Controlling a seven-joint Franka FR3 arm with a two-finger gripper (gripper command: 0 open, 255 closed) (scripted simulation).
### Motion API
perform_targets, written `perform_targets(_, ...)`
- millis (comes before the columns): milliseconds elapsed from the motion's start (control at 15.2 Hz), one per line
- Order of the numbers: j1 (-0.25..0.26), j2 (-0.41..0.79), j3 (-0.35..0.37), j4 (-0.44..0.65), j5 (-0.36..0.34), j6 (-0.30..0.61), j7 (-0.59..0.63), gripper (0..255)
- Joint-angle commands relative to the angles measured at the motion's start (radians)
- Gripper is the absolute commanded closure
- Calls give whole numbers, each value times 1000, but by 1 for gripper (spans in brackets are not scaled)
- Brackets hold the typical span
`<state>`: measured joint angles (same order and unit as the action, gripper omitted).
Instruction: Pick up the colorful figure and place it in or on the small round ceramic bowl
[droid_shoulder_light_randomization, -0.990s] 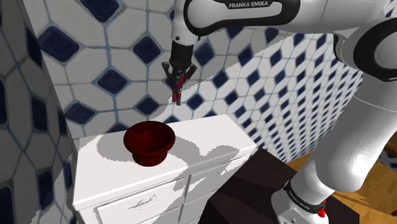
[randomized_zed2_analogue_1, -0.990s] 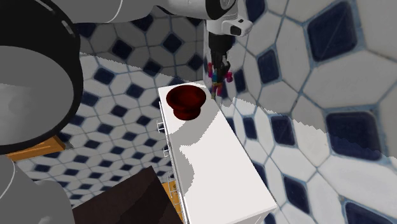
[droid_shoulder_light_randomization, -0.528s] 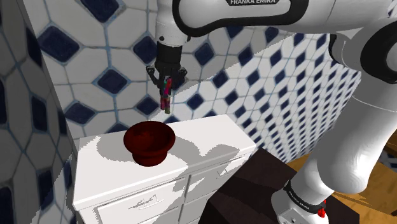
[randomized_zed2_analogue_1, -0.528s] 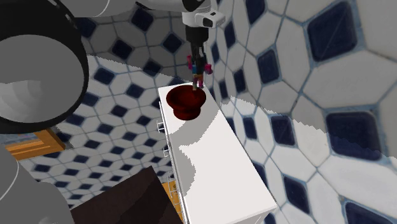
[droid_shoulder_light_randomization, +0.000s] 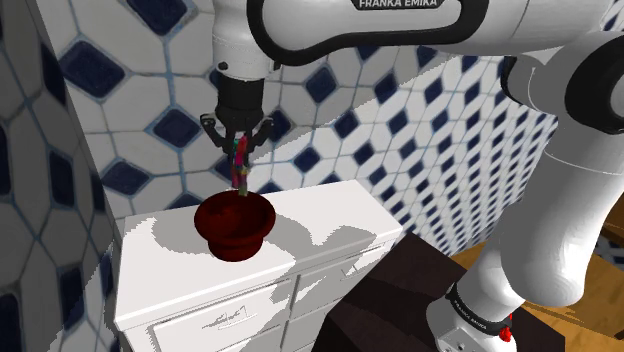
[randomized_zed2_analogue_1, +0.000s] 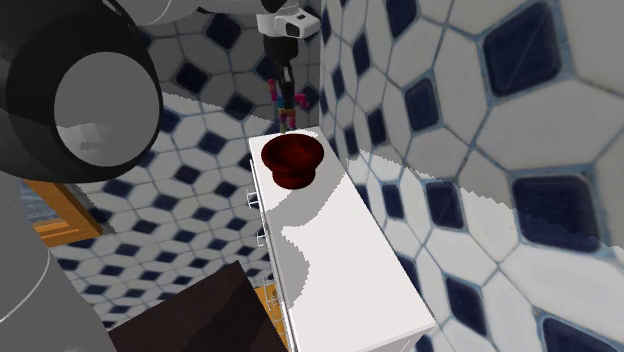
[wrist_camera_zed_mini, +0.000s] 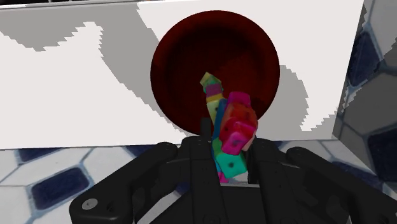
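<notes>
Dark red bowl (droid_shoulder_light_randomization: 235, 222) is your landmark: it sits on the white cabinet top (droid_shoulder_light_randomization: 335, 215) and nothing is in it yet. The black gripper (droid_shoulder_light_randomization: 238, 148) is clamped on the colorful figure (droid_shoulder_light_randomization: 239, 165), a string of bright blocks hanging down from between the fingers, clear of the bowl and not touching it. What changed: a second ago the gripper and figure were well off to the side of the bowl, against the tiled wall (droid_shoulder_light_randomization: 150, 60). They have since swung across and now hang above the bowl, near its wall-side rim. In the wrist view the figure (wrist_camera_zed_mini: 230, 137) lies across the bowl's interior (wrist_camera_zed_mini: 210, 57), with its free end over the hollow, while the gripper body sits back over the rim. In the second exterior view the figure (randomized_zed2_analogue_1: 283, 105) is above the far edge of the bowl (randomized_zed2_analogue_1: 291, 158). So you've got the carry nearly done and lift finished. My read: nudge a bit further over the bowl's centre, lower, then release. Risk: dropped from here, it could clip the rim and tumble off behind the bowl.
</notes>
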<state>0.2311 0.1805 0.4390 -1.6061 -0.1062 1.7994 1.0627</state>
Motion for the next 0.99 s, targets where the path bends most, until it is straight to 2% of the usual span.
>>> perform_targets(0,2,0,1,-26,-1,26,8,255)
perform_targets(726,0,18,-3,-153,-14,168,19,255)
perform_targets(924,1,20,-3,-161,-15,179,21,255)
